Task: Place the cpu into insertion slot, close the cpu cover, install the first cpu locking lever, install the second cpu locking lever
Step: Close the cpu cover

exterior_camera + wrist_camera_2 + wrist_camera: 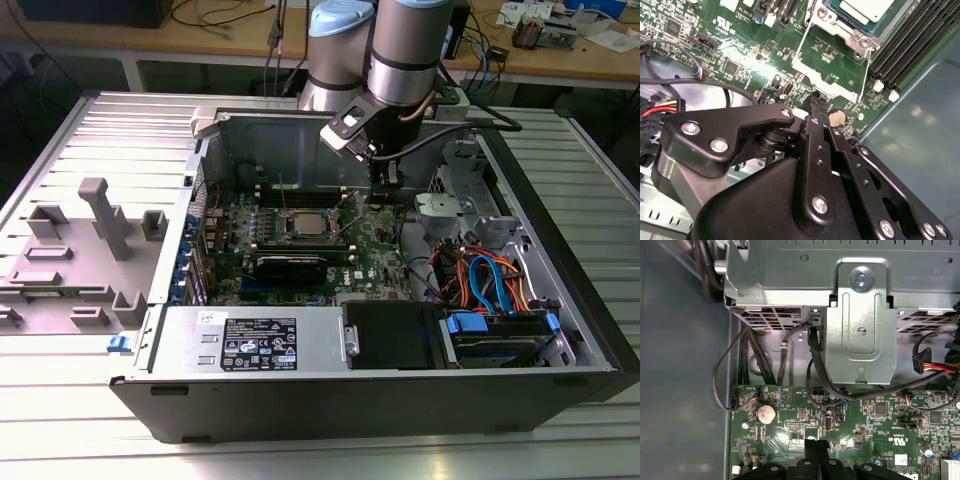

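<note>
A: fingers (814, 131)?
B: black, narrow, tips pressed together, nothing seen between them. gripper (817, 99) sits right at the free edge of the thin silvery square-frame cpu cover (826, 81), can't tell if touching
A: cover state?
B: swung open, off the slot, free edge toward the gripper, green board showing through its cutout
A: cpu?
B: small flat square silver-grey cpu (865, 6) already seated in the black-rimmed square insertion slot (289, 227), top bare
A: around the tips?
B: round silver coin battery (838, 117) just beside them, on the green motherboard (740, 45); long narrow black memory slots (910, 40) run beside the cpu
A: first wrist view?
B: tips over the board near the battery, grey sheet-metal bracket (860, 325) and black cables (815, 365) beyond
A: exterior view?
B: grey robot arm (405, 50) reaches down into the open black computer case (400, 395), case lies on the ribbed metal desk (100, 130)
</note>
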Robot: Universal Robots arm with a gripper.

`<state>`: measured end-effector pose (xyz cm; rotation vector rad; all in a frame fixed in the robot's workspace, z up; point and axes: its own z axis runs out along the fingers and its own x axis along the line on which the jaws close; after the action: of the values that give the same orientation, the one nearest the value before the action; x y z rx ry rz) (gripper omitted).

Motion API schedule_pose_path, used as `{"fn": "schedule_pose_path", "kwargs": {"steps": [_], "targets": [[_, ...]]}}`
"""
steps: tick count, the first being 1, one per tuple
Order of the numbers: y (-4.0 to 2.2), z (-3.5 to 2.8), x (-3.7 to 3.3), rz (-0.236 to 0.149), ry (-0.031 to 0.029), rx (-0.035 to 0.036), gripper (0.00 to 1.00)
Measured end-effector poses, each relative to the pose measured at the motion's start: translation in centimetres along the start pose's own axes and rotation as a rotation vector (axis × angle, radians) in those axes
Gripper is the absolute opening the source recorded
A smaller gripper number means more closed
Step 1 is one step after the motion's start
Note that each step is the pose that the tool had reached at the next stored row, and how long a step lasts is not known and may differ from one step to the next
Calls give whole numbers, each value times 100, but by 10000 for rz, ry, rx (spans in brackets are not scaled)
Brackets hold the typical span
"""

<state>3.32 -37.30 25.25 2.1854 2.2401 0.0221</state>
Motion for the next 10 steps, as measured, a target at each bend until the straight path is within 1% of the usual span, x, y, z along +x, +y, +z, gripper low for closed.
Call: {"fn": "schedule_pose_path", "kwargs": {"steps": [1,3,8,10], "targets": [[0,24,0,0,0,9,11],[0,50,0,-1,0,11,11],[-12,56,0,-1,0,11,11],[-27,56,1,-2,1,11,11]]}}
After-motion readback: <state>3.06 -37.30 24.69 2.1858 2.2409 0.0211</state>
